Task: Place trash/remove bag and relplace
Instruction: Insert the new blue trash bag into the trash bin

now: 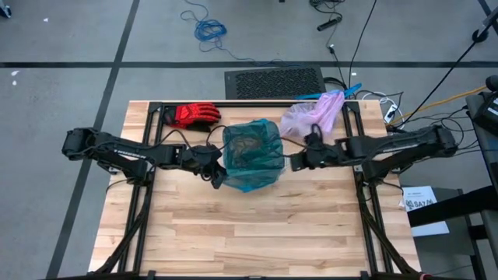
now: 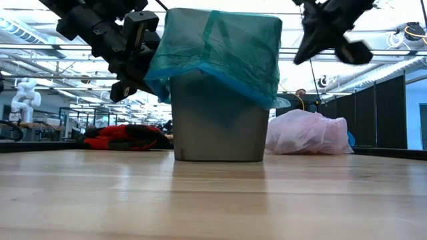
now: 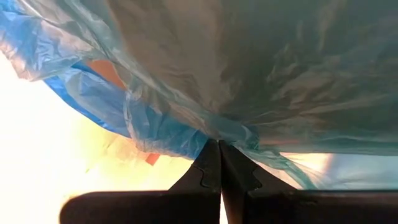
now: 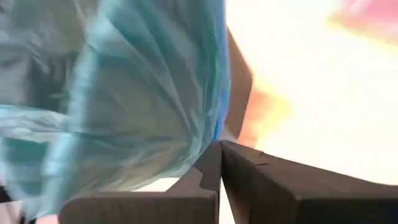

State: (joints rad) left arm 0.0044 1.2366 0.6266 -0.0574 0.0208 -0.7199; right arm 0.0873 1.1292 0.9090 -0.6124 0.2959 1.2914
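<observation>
Grey bin [image 2: 215, 120] stood upright near the middle of the bench [image 1: 257, 233], a bit toward the far edge, with a teal-green bag [image 1: 253, 153] draped over its rim and hanging partway down the outside walls. In the low view the teal skirt hung lower on the bin's right-hand side than on the other.

Left gripper [image 1: 215, 173] was at the bin's left side, off the bench surface, fingers closed together and pinching the loose hem of the teal-green bag; the left wrist view showed the two dark fingers [image 3: 208, 168] meeting with the plastic bunched right at their tips.

Right gripper [image 1: 298, 159] was just beside the bin's right side, raised about rim height. In the right wrist view its fingers [image 4: 211, 168] were pressed shut, with the teal plastic at the tips; whether any plastic was actually caught between them could not be told.

The bag [image 1: 313, 115], the pale lilac-pink liner, lay crumpled in a heap on the bench near the far right corner, behind the right arm, close beside the bin. Lumps inside it not discernible. No loose trash was identifiable on the bench top.

Red glove [image 1: 191, 115] lay near the far edge toward the left corner, apart from the bin.
</observation>
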